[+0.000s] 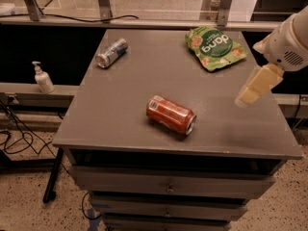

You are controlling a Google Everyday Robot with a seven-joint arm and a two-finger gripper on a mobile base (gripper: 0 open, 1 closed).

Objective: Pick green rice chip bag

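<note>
The green rice chip bag [215, 48] lies flat at the far right of the grey table top [130, 105]. It is light green with a dark-green round patch and white "dang" lettering. My gripper [256, 86] hangs from the white arm [291, 40] at the right, over the table's right side. It is nearer to me than the bag and a little to its right, and it is apart from the bag. Nothing shows in the gripper.
A red soda can [171, 114] lies on its side in the middle of the table. A silver-blue can [111, 53] lies at the far left. The table has drawers [168, 186] below. A soap pump bottle [43, 78] stands on a ledge at the left. Cables lie on the floor.
</note>
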